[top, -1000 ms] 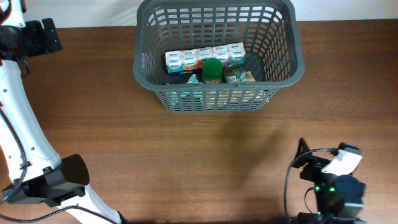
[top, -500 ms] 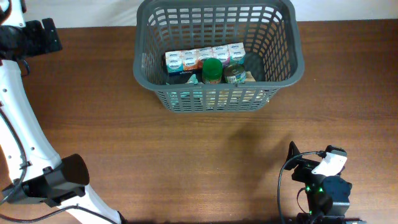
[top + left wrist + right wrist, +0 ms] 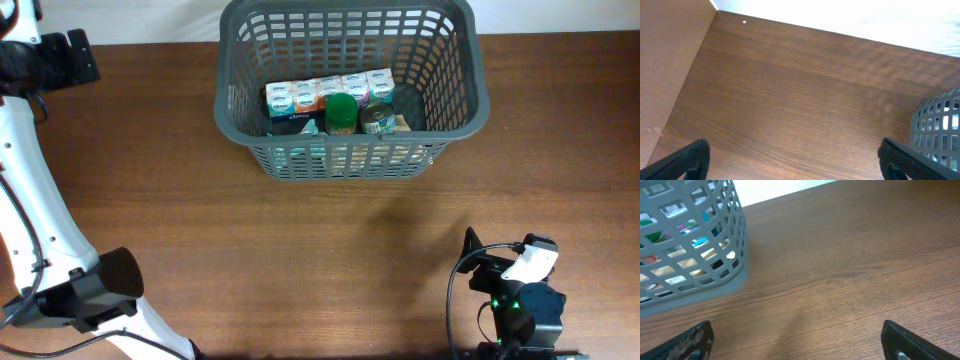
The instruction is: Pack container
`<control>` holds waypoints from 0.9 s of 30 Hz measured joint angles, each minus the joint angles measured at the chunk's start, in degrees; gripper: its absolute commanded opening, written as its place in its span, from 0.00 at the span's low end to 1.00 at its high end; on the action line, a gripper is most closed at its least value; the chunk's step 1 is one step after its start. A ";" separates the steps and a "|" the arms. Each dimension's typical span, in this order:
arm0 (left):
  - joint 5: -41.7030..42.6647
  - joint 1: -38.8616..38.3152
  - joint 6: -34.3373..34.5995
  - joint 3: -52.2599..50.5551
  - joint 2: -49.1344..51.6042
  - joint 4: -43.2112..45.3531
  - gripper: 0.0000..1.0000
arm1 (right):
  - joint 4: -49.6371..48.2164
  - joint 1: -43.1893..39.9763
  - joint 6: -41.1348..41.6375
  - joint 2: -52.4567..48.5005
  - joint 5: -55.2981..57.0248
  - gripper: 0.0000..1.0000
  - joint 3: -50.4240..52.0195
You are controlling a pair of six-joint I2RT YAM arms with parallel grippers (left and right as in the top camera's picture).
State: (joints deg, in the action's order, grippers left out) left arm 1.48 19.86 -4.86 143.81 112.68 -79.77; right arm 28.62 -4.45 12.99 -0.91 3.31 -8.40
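Both grippers released and empty, the container packed at the far middle of the table.

The container (image 3: 345,158) stands on the wooden table (image 3: 300,250) near its far edge, upright, with a row of small cartons (image 3: 328,93) along its back, and a green-lidded jar (image 3: 341,112) and a can (image 3: 378,118) just in front of them. In the left wrist view the left gripper (image 3: 792,160) has its fingers spread wide over bare wood, the container's wall at the right edge of that view. In the right wrist view the right gripper (image 3: 797,340) is likewise spread wide, holding nothing, with the container's corner at upper left. Overhead, the right arm (image 3: 520,300) sits at the near right edge, well apart from the container.
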 measured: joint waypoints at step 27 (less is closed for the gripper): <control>0.15 -18.62 0.02 -67.93 -57.77 17.70 0.99 | -0.20 0.02 0.09 0.11 0.00 0.99 0.04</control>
State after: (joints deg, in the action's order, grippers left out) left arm 1.63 1.23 -4.84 75.88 54.92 -62.06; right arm 28.42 -4.43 13.08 -0.80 3.31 -8.36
